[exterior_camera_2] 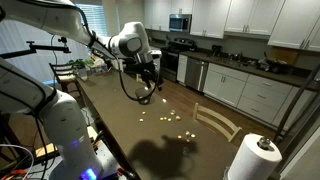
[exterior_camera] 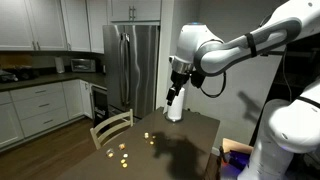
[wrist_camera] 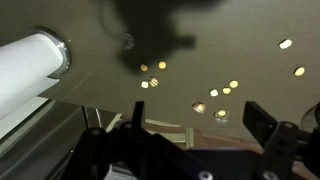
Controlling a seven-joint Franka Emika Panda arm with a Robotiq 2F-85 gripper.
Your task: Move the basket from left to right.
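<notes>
I cannot make out the dark wire basket on the table in any view. My gripper hangs high above the dark brown table, and it also shows in an exterior view. In the wrist view its two black fingers are spread wide with nothing held between them. A thin dark loop hangs beside the gripper; it is a cable of my arm. The gripper's shadow lies on the table.
Small yellowish pieces lie scattered on the table. A white upright paper-towel roll stands near a table end. A wooden chair is at the table's side. Kitchen cabinets and a steel refrigerator stand behind.
</notes>
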